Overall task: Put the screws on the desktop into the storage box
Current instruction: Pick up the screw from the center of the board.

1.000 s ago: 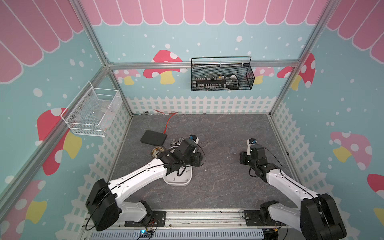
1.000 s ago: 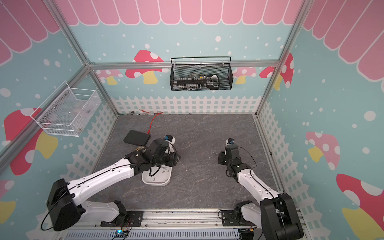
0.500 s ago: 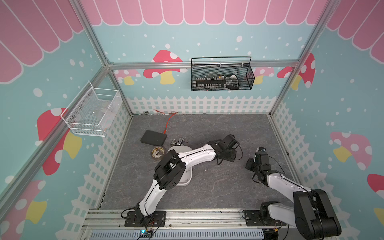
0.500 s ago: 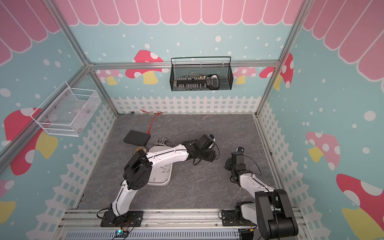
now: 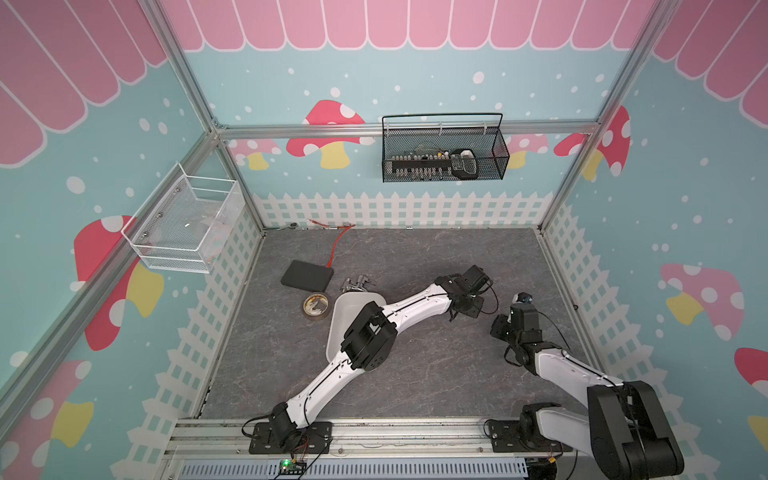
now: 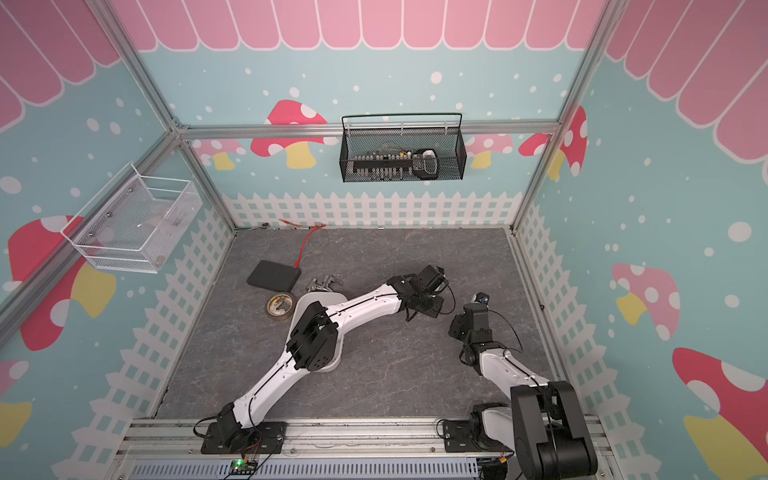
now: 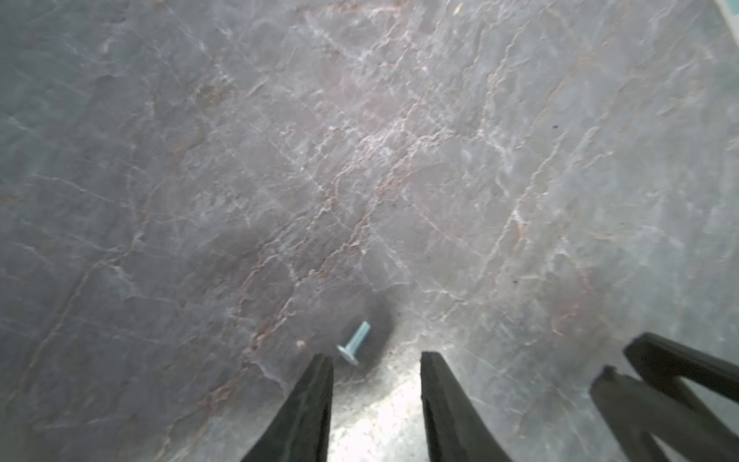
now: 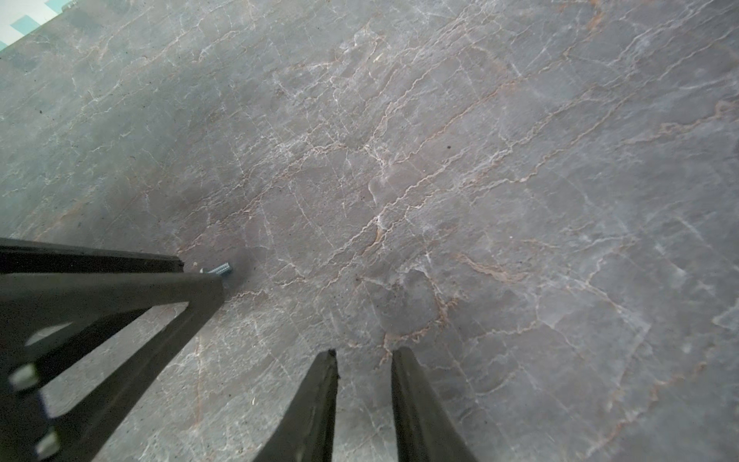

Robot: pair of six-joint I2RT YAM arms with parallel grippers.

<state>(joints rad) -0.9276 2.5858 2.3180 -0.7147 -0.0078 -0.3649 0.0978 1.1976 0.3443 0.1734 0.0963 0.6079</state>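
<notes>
One small silvery screw (image 7: 354,344) lies on the dark grey desktop (image 7: 360,160) just past my left gripper (image 7: 376,359), close to one fingertip. That gripper is open, and only bare desktop shows between its jaws. The same screw (image 8: 220,270) shows in the right wrist view beside the left gripper's fingers (image 8: 192,288). My right gripper (image 8: 366,354) stands open with a narrow gap and holds nothing. In both top views the two grippers (image 5: 466,309) (image 5: 498,328) are close together at the middle right. The white storage box (image 5: 353,300) (image 6: 320,296) lies partly under the left arm.
Shiny metal clips (image 5: 357,285), a tape roll (image 5: 316,306) and a flat black box (image 5: 306,276) sit by the storage box's far end. An orange cable (image 5: 338,245) runs to the back wall. A black mesh basket (image 5: 444,153) and a white one (image 5: 183,224) hang on the walls.
My left arm has swung from over the storage box out to the right, down beside a screw, its jaws narrowing. The right gripper has drawn back slightly toward the front right.
</notes>
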